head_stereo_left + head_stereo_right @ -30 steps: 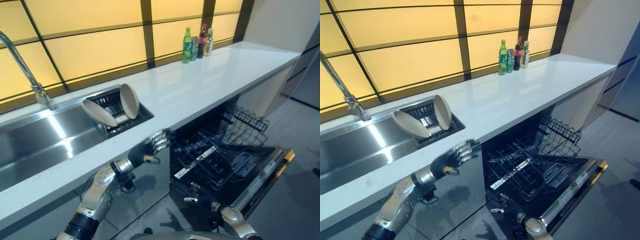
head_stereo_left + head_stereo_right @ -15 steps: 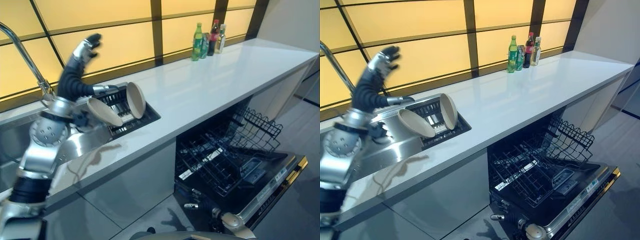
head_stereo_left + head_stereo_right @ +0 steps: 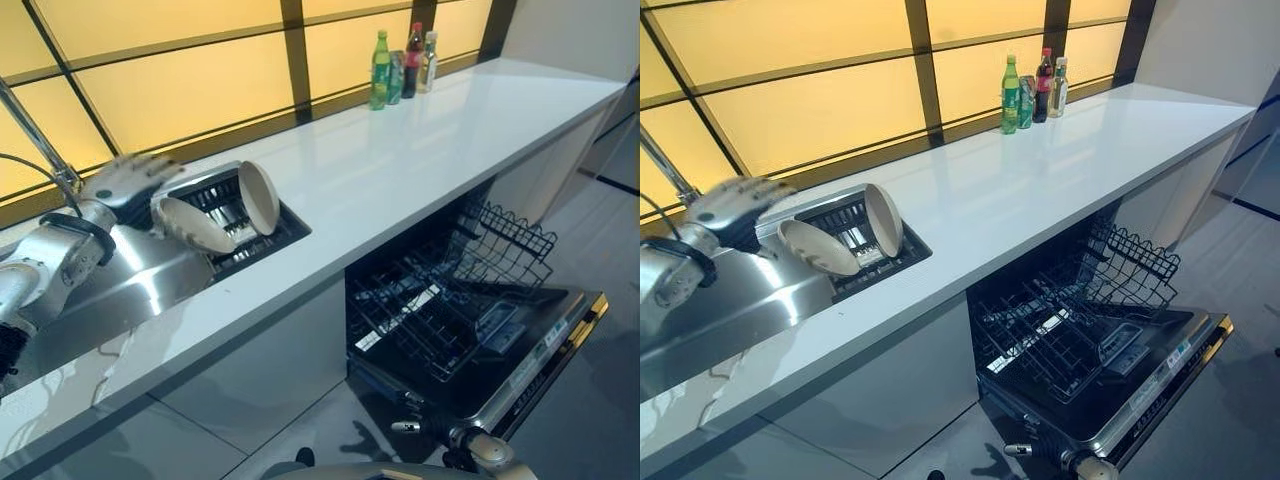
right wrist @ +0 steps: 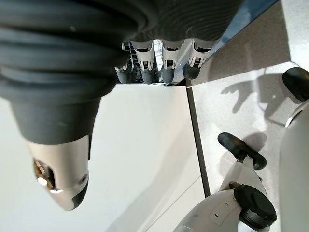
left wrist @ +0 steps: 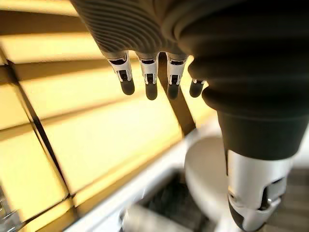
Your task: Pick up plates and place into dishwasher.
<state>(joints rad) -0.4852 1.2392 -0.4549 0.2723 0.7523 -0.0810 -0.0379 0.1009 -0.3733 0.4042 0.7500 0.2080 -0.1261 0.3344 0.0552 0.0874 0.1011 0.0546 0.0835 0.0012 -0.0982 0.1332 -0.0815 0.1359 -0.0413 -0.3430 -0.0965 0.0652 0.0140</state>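
Hovering over the sink's (image 3: 100, 300) far edge, the left hand (image 3: 128, 180) is holding nothing, its fingers (image 5: 147, 82) stretched out level to the right. Just to its right, two plates are standing on edge in the dark rack (image 3: 245, 235): the nearer plate (image 3: 192, 224) is leaning well over, the second plate (image 3: 260, 196) sitting more upright beside it. Further right and lower, the dishwasher basket (image 3: 440, 300) is standing pulled out. The right hand (image 4: 159, 63), low and empty with loosely extended fingers, is sitting well apart; the left is clearly nearer.
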